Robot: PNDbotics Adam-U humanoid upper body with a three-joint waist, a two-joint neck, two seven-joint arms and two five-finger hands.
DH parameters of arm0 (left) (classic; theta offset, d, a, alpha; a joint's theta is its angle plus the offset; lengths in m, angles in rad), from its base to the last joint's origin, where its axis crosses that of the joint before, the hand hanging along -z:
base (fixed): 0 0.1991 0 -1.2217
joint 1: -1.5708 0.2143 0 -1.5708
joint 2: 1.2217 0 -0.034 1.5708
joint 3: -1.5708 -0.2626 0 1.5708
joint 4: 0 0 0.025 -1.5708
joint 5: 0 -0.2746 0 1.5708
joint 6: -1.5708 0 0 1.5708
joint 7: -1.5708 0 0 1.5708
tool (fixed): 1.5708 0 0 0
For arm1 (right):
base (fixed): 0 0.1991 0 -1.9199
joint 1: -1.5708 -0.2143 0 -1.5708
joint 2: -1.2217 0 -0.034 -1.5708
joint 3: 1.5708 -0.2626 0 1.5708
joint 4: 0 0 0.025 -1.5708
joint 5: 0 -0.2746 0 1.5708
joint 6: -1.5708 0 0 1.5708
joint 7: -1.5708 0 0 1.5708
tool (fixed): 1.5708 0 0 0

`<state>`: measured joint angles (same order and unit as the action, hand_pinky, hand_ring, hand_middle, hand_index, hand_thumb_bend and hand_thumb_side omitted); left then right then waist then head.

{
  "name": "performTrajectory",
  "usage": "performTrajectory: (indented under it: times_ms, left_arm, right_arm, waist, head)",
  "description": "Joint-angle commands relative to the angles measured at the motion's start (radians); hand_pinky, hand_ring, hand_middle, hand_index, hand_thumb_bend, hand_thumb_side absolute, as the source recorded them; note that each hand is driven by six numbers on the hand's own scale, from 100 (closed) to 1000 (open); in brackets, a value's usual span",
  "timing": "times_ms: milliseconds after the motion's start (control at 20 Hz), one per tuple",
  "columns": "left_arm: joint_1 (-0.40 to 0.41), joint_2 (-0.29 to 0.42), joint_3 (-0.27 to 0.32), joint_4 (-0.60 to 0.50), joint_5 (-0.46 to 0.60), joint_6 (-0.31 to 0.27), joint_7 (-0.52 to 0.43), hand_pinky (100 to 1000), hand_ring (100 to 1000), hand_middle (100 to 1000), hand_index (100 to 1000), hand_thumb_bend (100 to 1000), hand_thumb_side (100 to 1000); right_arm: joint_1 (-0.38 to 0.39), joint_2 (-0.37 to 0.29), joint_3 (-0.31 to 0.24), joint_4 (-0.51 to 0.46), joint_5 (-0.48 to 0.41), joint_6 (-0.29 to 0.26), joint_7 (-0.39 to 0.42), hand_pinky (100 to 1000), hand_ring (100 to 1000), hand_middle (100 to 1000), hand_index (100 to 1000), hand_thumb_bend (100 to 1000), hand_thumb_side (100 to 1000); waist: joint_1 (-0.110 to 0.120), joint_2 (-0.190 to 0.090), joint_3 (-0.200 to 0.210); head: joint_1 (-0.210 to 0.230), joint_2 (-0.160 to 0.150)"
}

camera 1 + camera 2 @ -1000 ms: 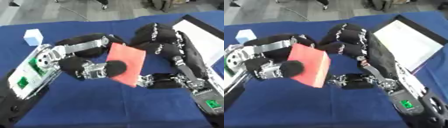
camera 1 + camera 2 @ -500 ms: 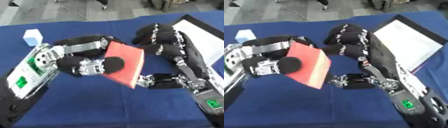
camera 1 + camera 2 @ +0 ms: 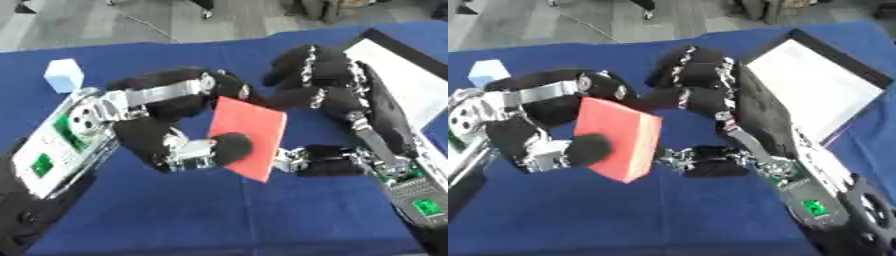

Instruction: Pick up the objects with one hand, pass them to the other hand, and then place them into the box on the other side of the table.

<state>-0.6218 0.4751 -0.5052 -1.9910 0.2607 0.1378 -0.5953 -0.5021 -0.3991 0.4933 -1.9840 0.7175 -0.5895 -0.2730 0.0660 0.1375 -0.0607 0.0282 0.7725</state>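
Observation:
A red block [image 3: 252,131] hangs upright above the blue table between both hands. My left hand [image 3: 166,131] is shut on it, thumb [image 3: 229,149] pressed on its front face and fingers curled behind its left edge. My right hand [image 3: 710,95] comes in from the right. Its curled fingers reach the block's upper right corner, and its thumb [image 3: 317,160] meets the lower right edge. The box [image 3: 820,85], a shallow tray with a white floor and dark rim, lies at the right edge of the table.
A small light blue cube [image 3: 64,76] sits on the blue cloth at the far left. Grey floor lies beyond the table's far edge. Bare blue cloth [image 3: 219,215] fills the front of the table below the hands.
The red block has stayed in about the same place. The left thumb now sits lower on its face. The right hand has hardly moved.

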Motion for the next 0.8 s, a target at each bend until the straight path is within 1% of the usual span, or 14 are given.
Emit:
performTrajectory:
  times_ms: [50,150,300,350,400,450,600,800]
  left_arm:
    - [-0.003,0.016,0.003,-0.009,0.003,0.009,0.023,750,493,463,575,100,464]
    - [0.004,0.022,0.008,-0.009,-0.006,0.008,0.036,748,490,459,570,100,427]
    - [0.02,0.034,0.025,-0.006,-0.027,-0.006,0.059,747,487,456,566,100,406]
    - [0.025,0.039,0.033,-0.005,-0.033,-0.012,0.069,746,487,456,565,100,405]
    - [0.03,0.044,0.041,-0.004,-0.036,-0.018,0.079,745,486,455,563,100,401]
    - [0.034,0.049,0.048,-0.003,-0.038,-0.022,0.088,745,486,455,563,100,401]
    - [0.048,0.069,0.072,-0.007,-0.038,-0.035,0.113,743,485,454,562,100,393]
    - [0.071,0.101,0.103,-0.009,-0.041,-0.053,0.139,743,485,454,561,100,381]
  right_arm:
    - [-0.014,-0.004,-0.014,-0.016,0.01,0.016,0.018,703,682,538,676,178,100]
    - [-0.011,-0.004,-0.011,-0.016,0.012,0.027,0.045,737,736,594,781,238,100]
    - [-0.006,-0.005,-0.008,-0.016,0.024,0.026,0.118,776,797,684,874,274,100]
    - [-0.004,-0.004,-0.008,-0.016,0.028,0.022,0.143,782,806,698,885,283,100]
    - [-0.003,-0.004,-0.01,-0.016,0.03,0.018,0.162,794,819,718,903,311,100]
    - [-0.002,-0.004,-0.012,-0.016,0.033,0.014,0.178,796,822,722,906,314,100]
    - [0.003,-0.009,-0.016,-0.016,0.053,-0.002,0.225,837,861,797,943,370,100]
    - [0.01,-0.016,-0.021,-0.016,0.087,-0.029,0.265,861,886,839,954,422,100]
  waist:
    - [-0.002,-0.017,-0.001]
    - [-0.001,-0.016,-0.001]
    - [0.0,-0.016,-0.002]
    - [0.0,-0.016,-0.003]
    - [0.001,-0.016,-0.003]
    - [0.001,-0.016,-0.003]
    - [0.002,-0.015,-0.003]
    - [0.002,-0.014,-0.004]
  head:
    - [-0.002,-0.003]
    - [-0.003,-0.003]
    - [-0.004,-0.003]
    - [-0.005,-0.003]
    - [-0.005,-0.003]
    - [-0.006,-0.003]
    - [-0.007,-0.003]
    - [-0.008,-0.003]
